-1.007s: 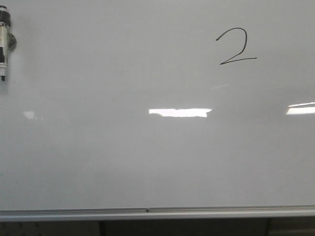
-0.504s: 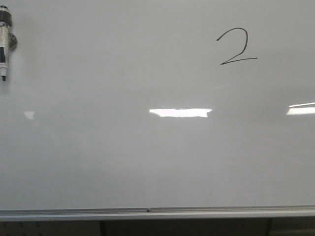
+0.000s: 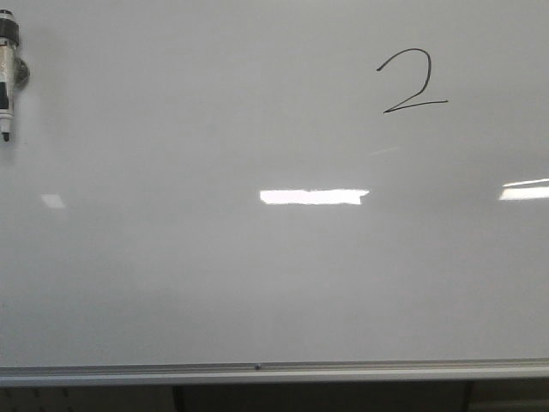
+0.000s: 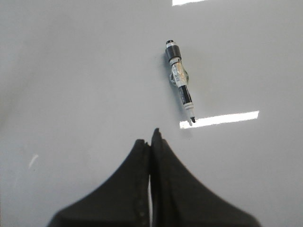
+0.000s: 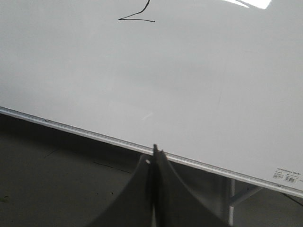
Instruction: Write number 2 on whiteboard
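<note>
The number 2 (image 3: 413, 81) sits in the upper right of the whiteboard (image 3: 257, 283), finished in thin black line. A marker (image 3: 7, 75) clings at the upper left edge, tip down, probably by a magnet. It looks light, stiff and smooth, likely to slip; the middle of its barrel is the place to grip. The left gripper (image 4: 151, 137) and right gripper (image 5: 155, 150) each show jaws pressed together, holding nothing. The glossy board would smudge if brushed.

Dark grey floor (image 5: 61, 189) below the board's lower edge, thin scuff lines on it, pale metal stand leg (image 5: 230, 201) beneath that edge, bright ceiling-light reflections above.
</note>
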Controlling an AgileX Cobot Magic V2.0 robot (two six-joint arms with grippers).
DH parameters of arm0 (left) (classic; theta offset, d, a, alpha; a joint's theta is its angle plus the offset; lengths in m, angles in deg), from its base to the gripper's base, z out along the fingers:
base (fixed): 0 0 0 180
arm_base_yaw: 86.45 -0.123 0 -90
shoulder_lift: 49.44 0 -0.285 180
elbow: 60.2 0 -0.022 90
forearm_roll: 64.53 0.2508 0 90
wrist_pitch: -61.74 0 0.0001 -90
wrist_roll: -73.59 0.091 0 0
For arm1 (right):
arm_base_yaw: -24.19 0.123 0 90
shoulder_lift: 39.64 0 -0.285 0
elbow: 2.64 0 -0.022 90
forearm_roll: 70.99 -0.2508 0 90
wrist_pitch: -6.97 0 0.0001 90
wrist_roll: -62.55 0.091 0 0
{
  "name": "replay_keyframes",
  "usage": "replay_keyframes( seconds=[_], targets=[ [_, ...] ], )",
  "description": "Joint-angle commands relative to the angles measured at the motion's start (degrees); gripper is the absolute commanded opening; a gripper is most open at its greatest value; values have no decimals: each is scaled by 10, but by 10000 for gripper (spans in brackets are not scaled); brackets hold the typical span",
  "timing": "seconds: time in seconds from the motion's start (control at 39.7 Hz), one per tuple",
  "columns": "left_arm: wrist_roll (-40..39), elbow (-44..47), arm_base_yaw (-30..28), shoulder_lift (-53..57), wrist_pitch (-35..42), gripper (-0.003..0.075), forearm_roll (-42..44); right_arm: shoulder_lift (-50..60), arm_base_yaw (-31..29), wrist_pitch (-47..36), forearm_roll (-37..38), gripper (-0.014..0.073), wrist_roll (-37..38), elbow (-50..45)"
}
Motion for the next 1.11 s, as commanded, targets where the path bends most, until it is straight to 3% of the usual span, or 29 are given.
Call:
replay_keyframes(
  seconds=[0.0,1.08],
  targets=[
    [-5,14,-2,12,55,-20,-6,-7,-4,-44,7,-68,-2,14],
    [-44,14,-18,12,53,-20,-5,-7,-4,-44,7,-68,-2,14]
  ],
)
